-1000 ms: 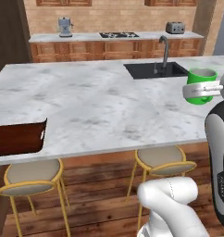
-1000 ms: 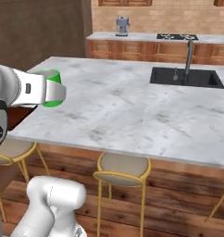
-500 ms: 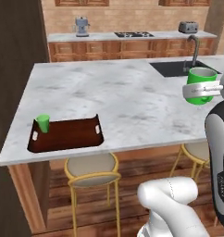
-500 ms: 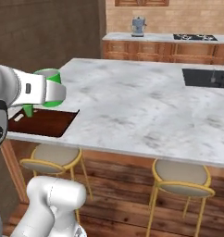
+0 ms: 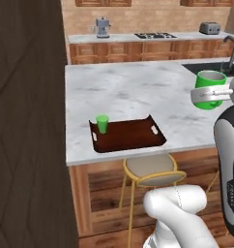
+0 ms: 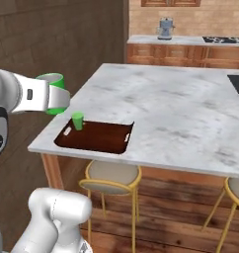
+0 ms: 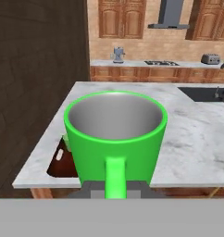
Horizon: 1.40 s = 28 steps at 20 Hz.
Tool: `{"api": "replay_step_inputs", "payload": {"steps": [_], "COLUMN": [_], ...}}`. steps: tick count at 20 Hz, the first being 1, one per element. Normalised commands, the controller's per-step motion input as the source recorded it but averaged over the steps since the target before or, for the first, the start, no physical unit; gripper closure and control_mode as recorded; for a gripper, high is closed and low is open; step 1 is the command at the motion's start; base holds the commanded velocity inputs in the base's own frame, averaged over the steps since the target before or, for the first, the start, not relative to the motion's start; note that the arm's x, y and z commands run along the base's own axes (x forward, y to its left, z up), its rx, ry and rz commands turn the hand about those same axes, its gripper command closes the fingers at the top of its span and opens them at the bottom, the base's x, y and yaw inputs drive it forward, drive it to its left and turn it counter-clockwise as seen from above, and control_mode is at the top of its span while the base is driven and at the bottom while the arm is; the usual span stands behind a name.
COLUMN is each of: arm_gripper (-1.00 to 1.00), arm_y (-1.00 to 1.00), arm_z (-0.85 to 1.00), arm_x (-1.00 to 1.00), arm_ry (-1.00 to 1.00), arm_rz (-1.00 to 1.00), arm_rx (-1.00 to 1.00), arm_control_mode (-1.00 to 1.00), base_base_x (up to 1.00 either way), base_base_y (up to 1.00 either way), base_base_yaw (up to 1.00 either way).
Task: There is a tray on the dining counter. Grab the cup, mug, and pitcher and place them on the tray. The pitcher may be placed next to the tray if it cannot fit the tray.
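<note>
I have the tool (image 7: 115, 186) clamped on the handle of the bright green cylindrical mug with the pale inside (image 7: 115, 137); in the hand view the handle runs straight down toward me at 6 o'clock and the open mouth faces up, so I judge the mug upright and held clear above the table, not resting on anything. In the left base view the mug (image 5: 209, 89) hangs at the right, just off the arm's white wrist, and in the right base view it (image 6: 53, 92) sits at the left against the wrist. From the mug, the dark brown rectangular tray with the raised rim and white slot handles (image 5: 133, 139) lies at about 8 o'clock in the left base view, lower and nearer the table's front edge; in the hand view a corner of it (image 7: 60, 165) peeks out at 8 o'clock below the mug. Its long axis runs along the front edge of the long white-grey marble-topped table (image 5: 124, 92). The small bright green handleless cup (image 5: 102, 124) already stands on the tray's far-left part, so I reckon the free right part is where the mug should go. I cannot find the pitcher here.
</note>
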Motion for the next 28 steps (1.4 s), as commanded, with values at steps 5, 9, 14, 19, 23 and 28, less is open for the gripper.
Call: {"api": "replay_step_inputs", "payload": {"steps": [5,9,14,19,23,28], "arm_gripper": [1.0,1.0,1.0,1.0,1.0,1.0], "arm_y": [0.0,0.0,0.0,0.0,0.0,0.0], "arm_z": [0.0,0.0,0.0,0.0,0.0,0.0], "arm_x": [0.0,0.0,0.0,0.0,0.0,0.0], "arm_ry": [0.0,0.0,0.0,0.0,0.0,0.0], "arm_rz": [0.0,0.0,0.0,0.0,0.0,0.0], "arm_rx": [0.0,0.0,0.0,0.0,0.0,0.0], "arm_control_mode": [1.0,1.0,1.0,1.0,1.0,1.0], "base_base_x": [0.2,0.4,0.51,0.46,0.36,0.46], "base_base_y": [0.74,0.39,0.05,0.04,0.06,0.05], "base_base_yaw": [-0.08,-0.18,-0.09,-0.06,-0.03,-0.02]}}
